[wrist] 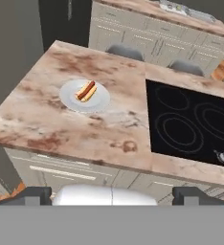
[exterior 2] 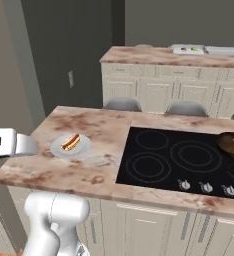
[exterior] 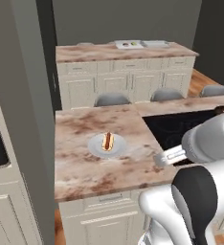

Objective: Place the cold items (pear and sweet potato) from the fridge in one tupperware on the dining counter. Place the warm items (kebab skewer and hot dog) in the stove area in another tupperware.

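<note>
Hot dog [wrist: 85, 91] on plate [wrist: 98, 102] (left of cooktop [wrist: 195, 125]) on bench [wrist: 61, 129]; fingers [wrist: 32, 195] spread, holding nothing

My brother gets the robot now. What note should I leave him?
Hand: open, holding nothing, back from the counter edge.
Hot dog in its bun lies on a round grey plate on the brown marbled counter, left of the black glass cooktop.
Two flat tupperware containers sit on the far dining counter; one already has small things inside.
Left: pick up the hot dog and the kebab skewer in the pan, carry them to the empty container.
</note>
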Motion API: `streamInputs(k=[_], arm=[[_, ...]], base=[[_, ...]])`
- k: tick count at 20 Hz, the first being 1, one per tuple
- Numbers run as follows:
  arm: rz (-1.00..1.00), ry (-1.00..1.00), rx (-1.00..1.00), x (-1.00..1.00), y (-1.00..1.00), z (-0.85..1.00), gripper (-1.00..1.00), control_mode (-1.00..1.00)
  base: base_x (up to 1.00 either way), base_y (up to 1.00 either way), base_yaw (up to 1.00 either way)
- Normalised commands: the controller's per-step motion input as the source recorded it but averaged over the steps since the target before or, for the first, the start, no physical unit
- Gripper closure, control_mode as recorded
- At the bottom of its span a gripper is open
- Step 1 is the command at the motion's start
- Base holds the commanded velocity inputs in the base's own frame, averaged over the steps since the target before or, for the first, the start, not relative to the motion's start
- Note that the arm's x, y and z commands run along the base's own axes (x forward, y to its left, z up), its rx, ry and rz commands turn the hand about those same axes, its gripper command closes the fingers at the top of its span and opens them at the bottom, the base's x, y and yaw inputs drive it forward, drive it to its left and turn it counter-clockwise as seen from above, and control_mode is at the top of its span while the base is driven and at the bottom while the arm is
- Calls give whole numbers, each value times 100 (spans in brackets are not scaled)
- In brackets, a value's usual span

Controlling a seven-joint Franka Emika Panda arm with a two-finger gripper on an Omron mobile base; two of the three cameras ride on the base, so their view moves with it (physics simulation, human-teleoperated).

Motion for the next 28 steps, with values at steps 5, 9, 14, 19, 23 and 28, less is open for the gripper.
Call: streamInputs(k=[5,9,14,19,23,28], arm=[[-14,0,14,39,30,-26,-100,-100],[-26,9,29,74,40,-50,-100,-100],[-17,11,32,69,22,-56,-100,-100],[-7,1,22,65,7,-34,-100,-100],[-3,9,-3,53,11,-10,-100,-100],[0,21,-3,60,3,-21,-100,-100]], base=[[21,14,-8],[0,0,0],[0,0,0],[0,0,0],[0,0,0],[0,0,0]])
